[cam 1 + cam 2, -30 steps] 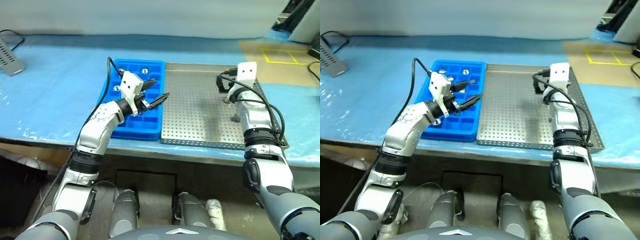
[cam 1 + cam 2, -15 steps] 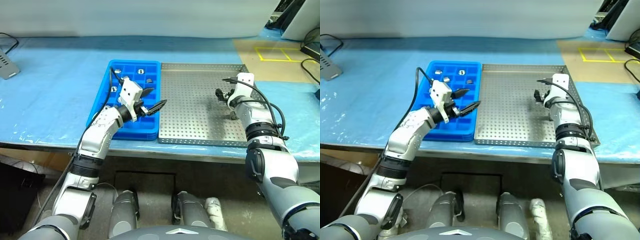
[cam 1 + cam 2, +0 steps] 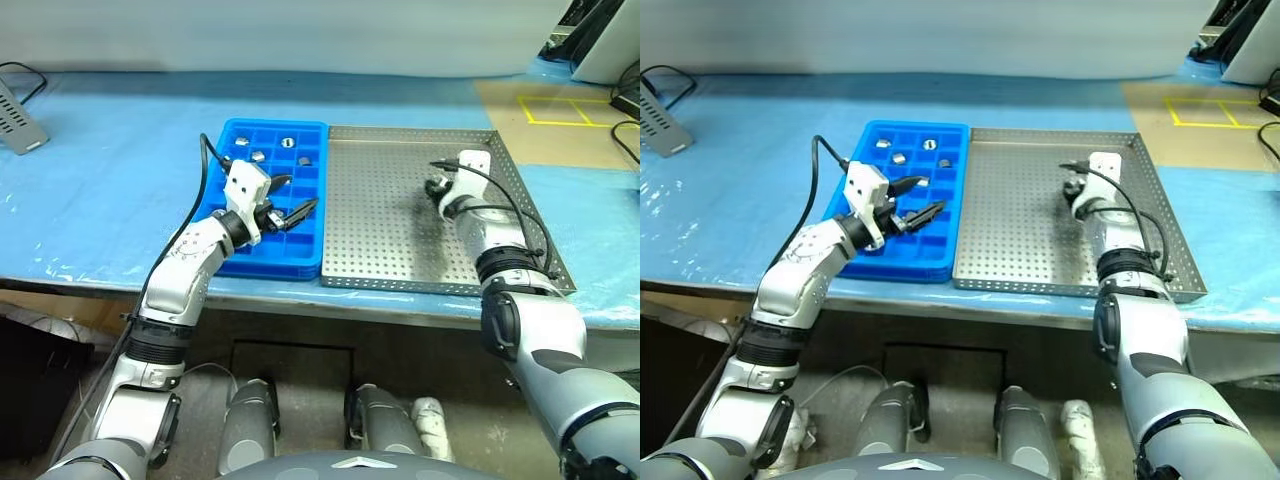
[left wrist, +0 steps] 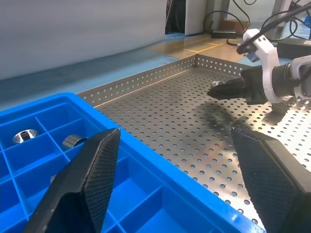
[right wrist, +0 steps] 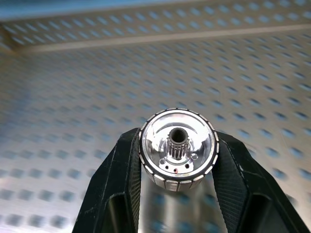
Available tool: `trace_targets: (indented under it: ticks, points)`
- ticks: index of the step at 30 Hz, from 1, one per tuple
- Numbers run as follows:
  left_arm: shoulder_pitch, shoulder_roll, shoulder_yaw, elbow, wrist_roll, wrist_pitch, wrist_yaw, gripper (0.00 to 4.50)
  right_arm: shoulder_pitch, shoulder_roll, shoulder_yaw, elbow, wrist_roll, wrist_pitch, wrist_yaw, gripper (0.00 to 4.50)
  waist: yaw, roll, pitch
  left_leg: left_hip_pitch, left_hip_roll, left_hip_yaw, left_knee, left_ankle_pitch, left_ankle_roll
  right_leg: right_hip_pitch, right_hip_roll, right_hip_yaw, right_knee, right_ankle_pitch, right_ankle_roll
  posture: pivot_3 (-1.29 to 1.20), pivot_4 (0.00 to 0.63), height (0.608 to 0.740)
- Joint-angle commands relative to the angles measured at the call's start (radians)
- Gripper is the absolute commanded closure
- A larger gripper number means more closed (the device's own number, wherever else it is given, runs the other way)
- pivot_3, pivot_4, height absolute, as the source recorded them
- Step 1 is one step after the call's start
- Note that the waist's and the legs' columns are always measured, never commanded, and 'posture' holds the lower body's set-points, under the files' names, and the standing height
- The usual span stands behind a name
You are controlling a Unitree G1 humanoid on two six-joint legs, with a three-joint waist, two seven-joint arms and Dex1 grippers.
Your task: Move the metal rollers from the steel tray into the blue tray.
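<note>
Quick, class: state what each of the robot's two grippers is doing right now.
Left gripper: open, empty, over the bright blue compartment tray.
Right gripper: shut on a small silvery ridged metal roller, above the perforated steel tray.

Found no readable text, label, brand, number or sign anywhere in these views. Checked the bright blue compartmented plastic tray (image 3: 268, 205), the silvery perforated steel tray (image 3: 395, 215) and the ridged silvery metal roller (image 5: 178, 149), and saw bare surfaces on all three.
</note>
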Motion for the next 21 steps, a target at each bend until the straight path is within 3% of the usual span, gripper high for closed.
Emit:
trace_targets:
  ticks: [1,6,11,15,21]
  points:
    - [0.027,0.034,0.057,-0.108,-0.005,0.018,0.034,0.65,-0.048,0.051,-0.014,-0.159,0.126,-0.026,0.244,2.86,0.002,0.000,0.000,0.000,0.000,0.000,0.000,0.001,0.002,0.000,0.000,0.000,0.000,0.000,0.000,0.04,0.150,0.740]
    - [0.134,0.078,0.137,-0.238,-0.017,0.063,0.098,0.65,-0.017,0.116,0.105,-0.309,0.176,0.071,0.570,2.86,0.036,0.000,0.000,-0.002,0.002,0.000,-0.001,0.001,0.002,-0.001,0.000,-0.002,0.000,0.000,0.000,0.17,0.150,0.740]
    - [0.210,0.116,0.218,-0.323,-0.018,0.096,0.159,0.65,0.013,0.122,0.296,-0.373,0.112,0.109,0.815,2.86,0.097,0.000,0.000,-0.002,0.001,-0.001,-0.001,-0.001,-0.002,-0.001,0.000,-0.003,-0.001,0.000,0.000,0.27,0.150,0.740]
    - [0.248,0.123,0.240,-0.379,-0.024,0.118,0.190,0.65,-0.055,0.131,0.378,-0.188,-0.047,-0.048,0.677,2.86,0.134,0.000,0.000,-0.002,0.000,-0.001,-0.001,-0.001,-0.002,0.001,-0.002,-0.003,-0.002,0.000,0.000,0.31,0.150,0.740]
    - [0.278,0.113,0.227,-0.425,-0.023,0.138,0.218,0.65,-0.135,0.142,0.364,-0.005,-0.096,-0.116,0.596,2.86,0.143,0.000,0.000,-0.002,-0.001,-0.001,-0.001,0.000,-0.003,0.001,-0.003,-0.003,-0.001,0.000,0.000,0.32,0.150,0.740]
